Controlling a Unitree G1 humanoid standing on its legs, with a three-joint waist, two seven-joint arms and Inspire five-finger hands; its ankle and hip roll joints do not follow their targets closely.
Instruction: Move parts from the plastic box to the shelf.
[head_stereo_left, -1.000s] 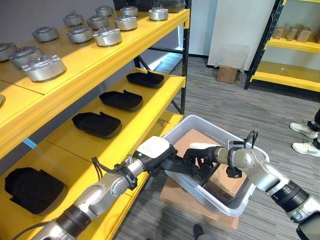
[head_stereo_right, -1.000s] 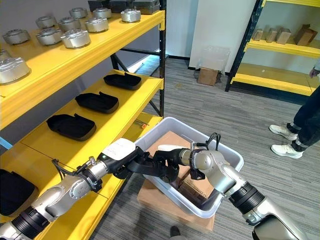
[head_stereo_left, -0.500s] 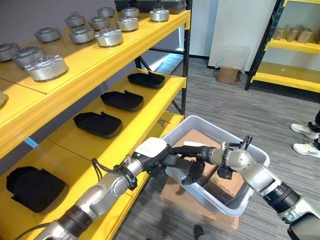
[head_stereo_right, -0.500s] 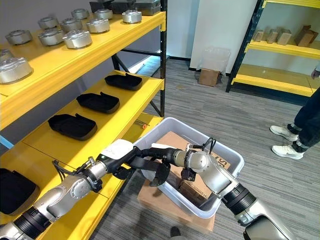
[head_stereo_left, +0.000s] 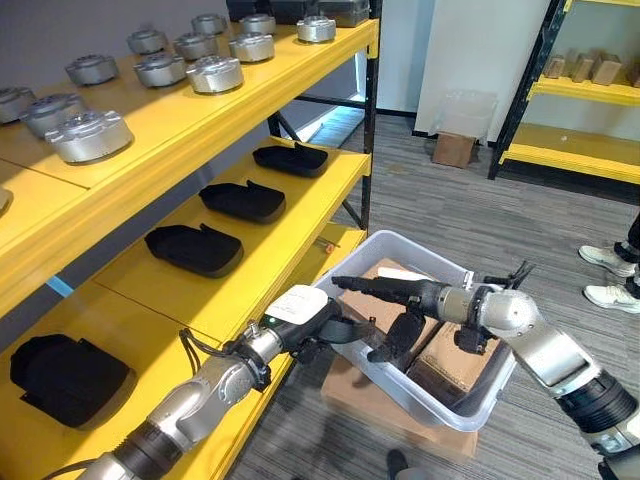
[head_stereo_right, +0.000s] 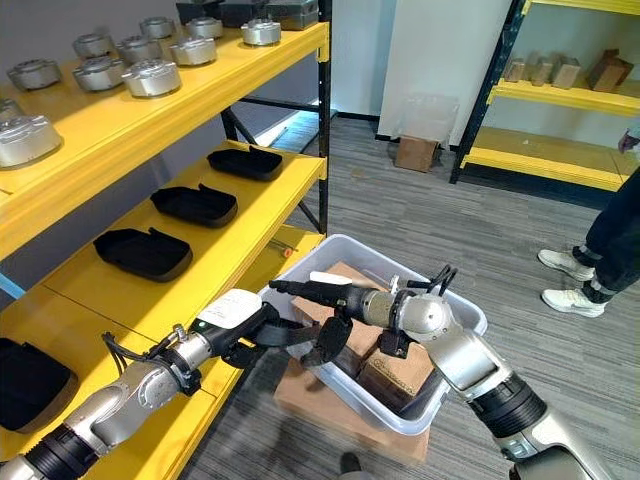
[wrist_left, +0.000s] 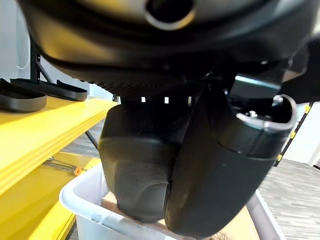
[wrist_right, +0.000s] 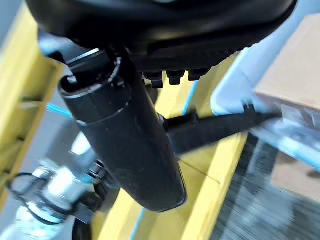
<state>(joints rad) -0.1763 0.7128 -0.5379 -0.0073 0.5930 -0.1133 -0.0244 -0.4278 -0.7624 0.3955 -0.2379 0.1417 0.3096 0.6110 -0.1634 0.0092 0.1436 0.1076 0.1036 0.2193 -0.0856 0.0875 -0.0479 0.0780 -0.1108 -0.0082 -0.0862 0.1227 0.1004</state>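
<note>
Left eye view: noted right hand (head_stereo_left: 425, 298) flat and straight-fingered above box (head_stereo_left: 402, 243), holding nothing; left hand (head_stereo_left: 335, 330) at near rim, grasp unreadable; black parts (head_stereo_left: 193, 248) lying on shelf (head_stereo_left: 280, 240), cartons (head_stereo_left: 455, 352) made out in box. Left wrist view: saw thumb and dark bulk over rim, fingers hidden. Right wrist view: confirmed fingers straight; judged best to dip lower, find a part beside cartons, and close fully before lifting clear of the wall.

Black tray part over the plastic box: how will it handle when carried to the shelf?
The black tray part looks like thin moulded plastic: probably light and fairly stiff. Hanging beneath a hand, it may swing or slip. The matching trays lie flat, so it should rest stably.
</note>
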